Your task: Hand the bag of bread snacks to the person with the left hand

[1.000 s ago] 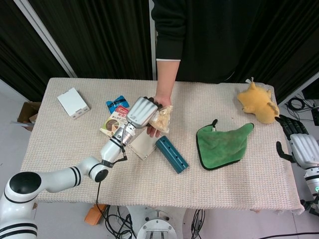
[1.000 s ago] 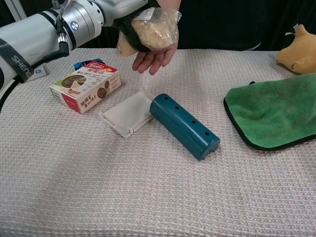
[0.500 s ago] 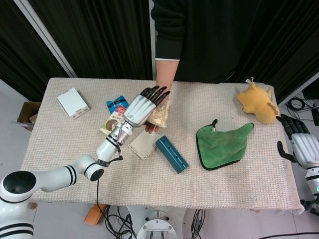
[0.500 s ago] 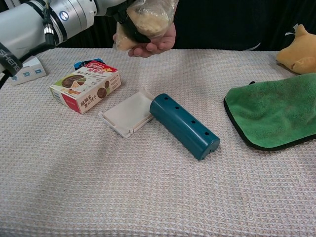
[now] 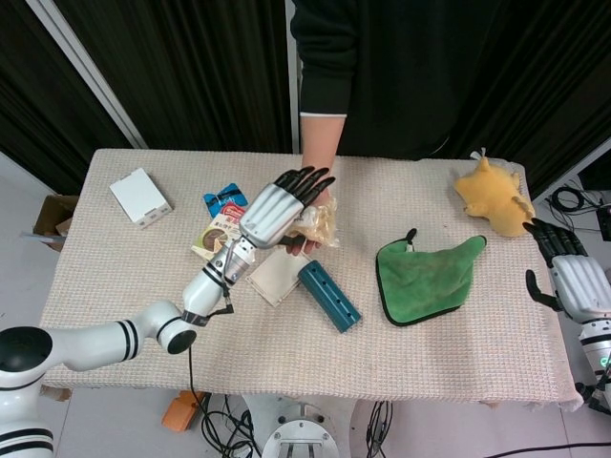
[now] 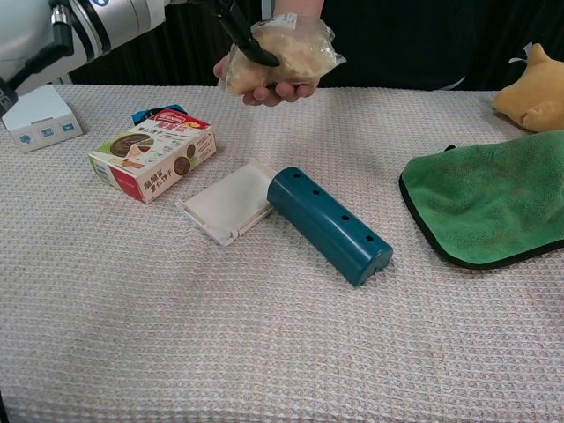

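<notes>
The clear bag of bread snacks [image 5: 317,222] [image 6: 284,51] lies in the person's upturned palm [image 6: 264,90] over the far middle of the table. My left hand [image 5: 275,208] hovers just beside and above it with its fingers stretched straight and apart. In the chest view its dark fingertips [image 6: 238,28] still touch the bag's left side, but nothing is gripped. My right hand [image 5: 565,277] stays off the table's right edge, fingers spread and holding nothing.
A snack box [image 6: 152,152], a flat white case [image 6: 227,204] and a teal cylinder [image 6: 328,224] lie mid-table under the left arm. A green cloth [image 5: 425,277] and yellow plush [image 5: 492,196] lie right. A white box [image 5: 139,197] and blue packet [image 5: 224,198] sit far left.
My left hand's fingers have uncurled from the bag and straightened. The bag now rests in the person's palm, whose fingers have closed up under it.
</notes>
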Controlling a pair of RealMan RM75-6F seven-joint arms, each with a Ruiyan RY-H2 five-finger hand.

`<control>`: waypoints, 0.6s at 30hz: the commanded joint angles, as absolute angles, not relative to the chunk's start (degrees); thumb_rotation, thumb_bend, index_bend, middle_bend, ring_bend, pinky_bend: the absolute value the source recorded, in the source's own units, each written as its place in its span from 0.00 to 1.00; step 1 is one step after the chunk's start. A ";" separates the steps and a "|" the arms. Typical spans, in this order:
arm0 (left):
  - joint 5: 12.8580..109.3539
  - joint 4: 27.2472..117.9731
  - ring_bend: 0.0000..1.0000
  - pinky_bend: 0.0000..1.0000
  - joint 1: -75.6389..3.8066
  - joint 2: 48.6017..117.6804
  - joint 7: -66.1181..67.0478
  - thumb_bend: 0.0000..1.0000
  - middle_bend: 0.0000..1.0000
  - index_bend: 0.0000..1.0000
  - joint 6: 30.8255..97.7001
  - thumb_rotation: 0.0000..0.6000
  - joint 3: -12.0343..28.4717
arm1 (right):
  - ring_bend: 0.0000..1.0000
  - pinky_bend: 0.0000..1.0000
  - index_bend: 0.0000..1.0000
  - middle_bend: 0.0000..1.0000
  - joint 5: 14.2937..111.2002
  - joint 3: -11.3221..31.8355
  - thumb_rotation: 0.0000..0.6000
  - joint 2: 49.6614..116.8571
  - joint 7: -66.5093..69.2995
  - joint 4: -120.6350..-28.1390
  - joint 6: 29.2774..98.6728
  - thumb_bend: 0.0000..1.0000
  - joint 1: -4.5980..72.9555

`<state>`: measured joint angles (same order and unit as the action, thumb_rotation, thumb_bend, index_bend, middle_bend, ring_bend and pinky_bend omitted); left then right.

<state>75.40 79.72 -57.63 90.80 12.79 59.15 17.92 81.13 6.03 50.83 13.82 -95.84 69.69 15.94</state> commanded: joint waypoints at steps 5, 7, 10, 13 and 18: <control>74.79 89.75 0.07 0.19 -54.88 82.90 17.59 0.00 0.03 0.03 61.76 1.00 18.39 | 0.00 0.04 0.00 0.00 81.81 6.06 1.00 50.19 14.56 -95.88 70.32 0.50 15.62; 74.27 94.92 0.07 0.19 -52.51 78.09 21.83 0.00 0.03 0.03 63.42 1.00 17.64 | 0.00 0.04 0.00 0.00 82.10 6.04 1.00 50.27 14.36 -95.81 70.78 0.50 15.45; 73.31 104.27 0.07 0.19 -46.24 68.51 30.17 0.00 0.03 0.04 68.92 1.00 15.39 | 0.00 0.01 0.00 0.00 82.56 6.31 1.00 51.54 10.91 -94.83 73.99 0.49 14.45; 73.33 111.97 0.07 0.19 -37.57 59.26 35.30 0.00 0.05 0.04 76.02 1.00 10.83 | 0.00 0.00 0.00 0.00 82.61 7.09 1.00 54.93 2.41 -92.43 80.78 0.48 12.32; 76.20 115.31 0.07 0.19 -23.25 49.82 32.92 0.00 0.06 0.04 83.63 0.88 -0.02 | 0.00 0.00 0.00 0.00 80.61 6.63 1.00 59.74 -11.49 -90.22 89.76 0.44 7.22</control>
